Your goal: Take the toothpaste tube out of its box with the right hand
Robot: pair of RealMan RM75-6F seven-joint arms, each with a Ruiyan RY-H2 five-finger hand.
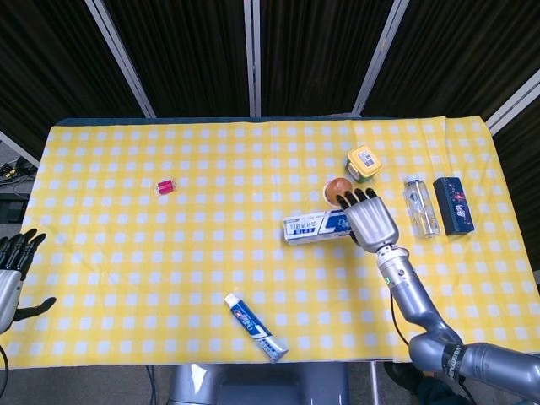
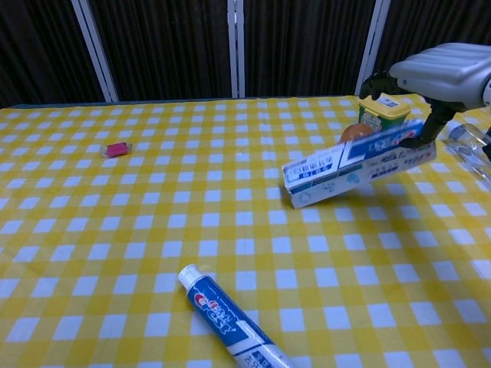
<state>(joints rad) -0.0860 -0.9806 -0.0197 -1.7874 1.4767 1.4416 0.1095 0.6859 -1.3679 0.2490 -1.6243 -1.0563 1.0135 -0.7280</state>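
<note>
Blue-white toothpaste tube [image 2: 232,323] lies free on the tabletop [image 1: 169,253], so extraction looks done. Right hand [image 1: 371,221] has let go of the empty box [image 2: 359,163] just above the cloth. Left hand [image 1: 13,263] idle, fingers spread.

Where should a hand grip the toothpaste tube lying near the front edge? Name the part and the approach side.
Grip the toothpaste tube across its round middle body, probably from above: it lies flat and diagonal on the table, white cap toward the far left, so fingers should close across its narrow width.

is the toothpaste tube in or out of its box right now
Out. The toothpaste tube lies flat on the tablecloth near the front edge, well apart from the box, which the right hand has let go of.
</note>
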